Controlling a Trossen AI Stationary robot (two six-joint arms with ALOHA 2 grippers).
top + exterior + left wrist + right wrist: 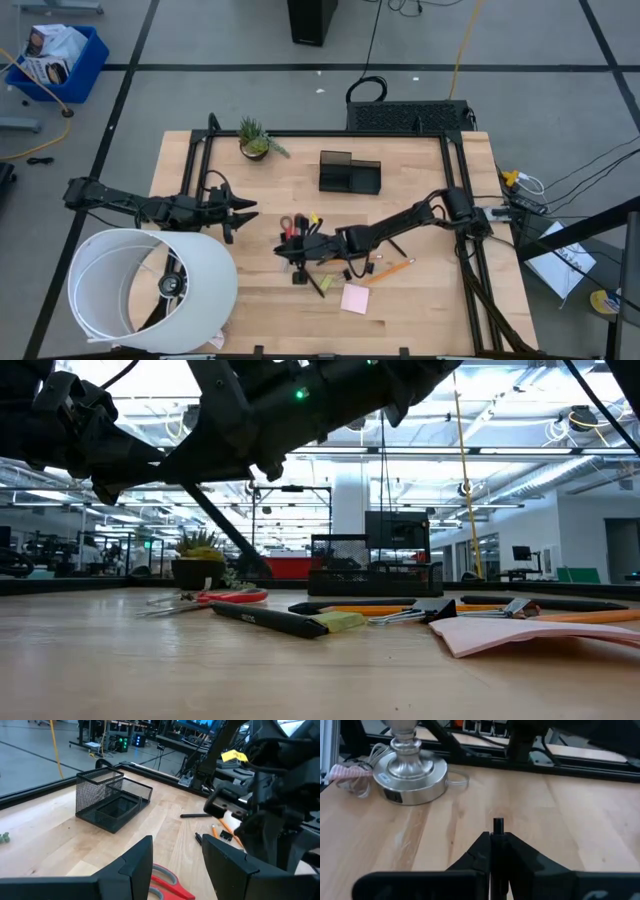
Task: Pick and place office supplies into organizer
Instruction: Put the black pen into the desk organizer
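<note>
Organizer (349,173) looks empty; supplies lie on surface (420,300). Right pincer (498,845) clamped on a pen (498,825). Left pincer (176,862) apart, waiting.

The wooden table (420,300) is seen carrying the organizer (349,173) at twelve o'clock, scissors (291,224) centrally, sticky-note pad (354,298) at five, lamp (150,290) at eight.

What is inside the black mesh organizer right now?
The boxy black mesh organizer shows empty through its mesh in the left wrist view: both compartments bare. The far corners of the taller compartment are screened by mesh.
</note>
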